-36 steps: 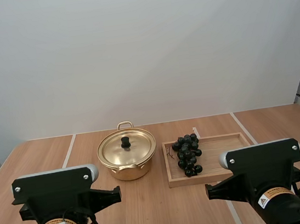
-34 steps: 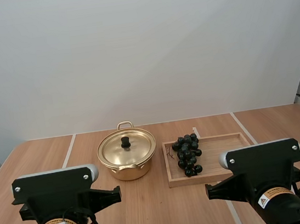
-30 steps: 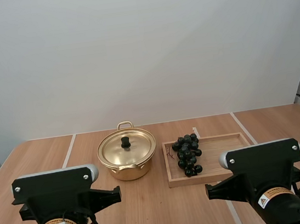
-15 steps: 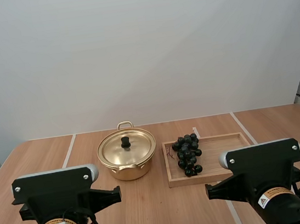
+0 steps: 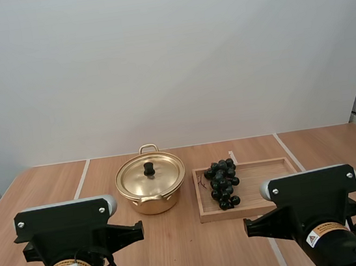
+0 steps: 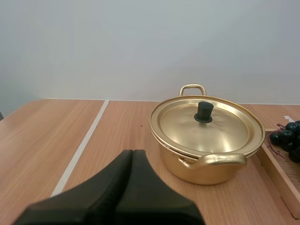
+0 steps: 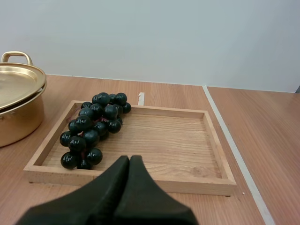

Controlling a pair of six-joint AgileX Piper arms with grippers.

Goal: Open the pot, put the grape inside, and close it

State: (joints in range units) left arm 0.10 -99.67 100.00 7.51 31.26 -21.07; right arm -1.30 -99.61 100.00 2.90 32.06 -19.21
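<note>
Left gripper (image 6: pixel 132 153) is closed on nothing: its two black fingers lie together as one dark wedge. It hangs over the wooden table (image 6: pixel 42 136) on the near side of the golden pot (image 6: pixel 206 166), a little to the pot's left. The right gripper (image 7: pixel 130 159) is the same, fingers pressed together and empty, on the near side of the wooden tray (image 7: pixel 187 140) and pointing toward it.

The pot stands a little left of the table's centre. Its lid (image 6: pixel 225 131) sits flat on the rim, and the black knob (image 6: pixel 204 111) stands upright in the middle (one looped handle faces the far side, the other the near side). The tray lies just to the right of the pot, with a narrow strip of table between them.

The bunch of dark grapes (image 7: pixel 93 126) lies inside the tray at its left end, running from the far-left corner down toward the near-left corner. The tray floor to the right of the bunch is bare wood.

From the high view, the left arm (image 5: pixel 66 230) and the right arm (image 5: pixel 311 197) sit at the near edge of the table. The left arm is nearer than the pot and the right arm is nearer than the tray. Neither gripper touches the pot, the lid or the grapes.
</note>
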